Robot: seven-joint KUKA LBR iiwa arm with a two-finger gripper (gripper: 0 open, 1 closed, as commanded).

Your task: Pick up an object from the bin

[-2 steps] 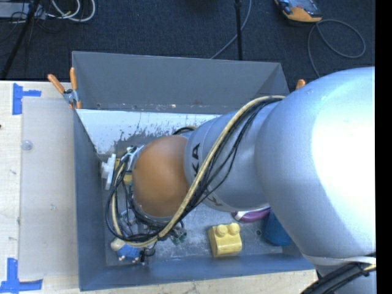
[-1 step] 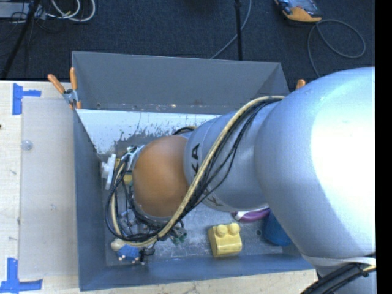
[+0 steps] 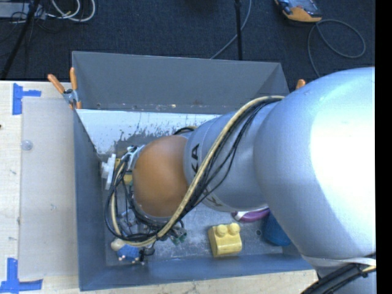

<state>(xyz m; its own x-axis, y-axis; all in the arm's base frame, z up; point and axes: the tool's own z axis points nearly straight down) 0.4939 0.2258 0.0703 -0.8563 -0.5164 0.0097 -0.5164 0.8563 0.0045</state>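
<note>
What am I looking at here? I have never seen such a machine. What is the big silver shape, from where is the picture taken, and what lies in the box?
The big silver shape is a robot arm, reaching in from the picture's right. The one camera looks down from above, somewhat from one side. The orange dome and the cables are parts of the arm's wrist, which points down into the left half of the grey metal bin. On the bin's floor lie a yellow toy brick near the front wall, a blue thing and a purple-edged thing half hidden under the arm, and a small blue and white thing in the front left corner. Whether the arm holds anything cannot be seen: the wrist hides its working end.
</note>
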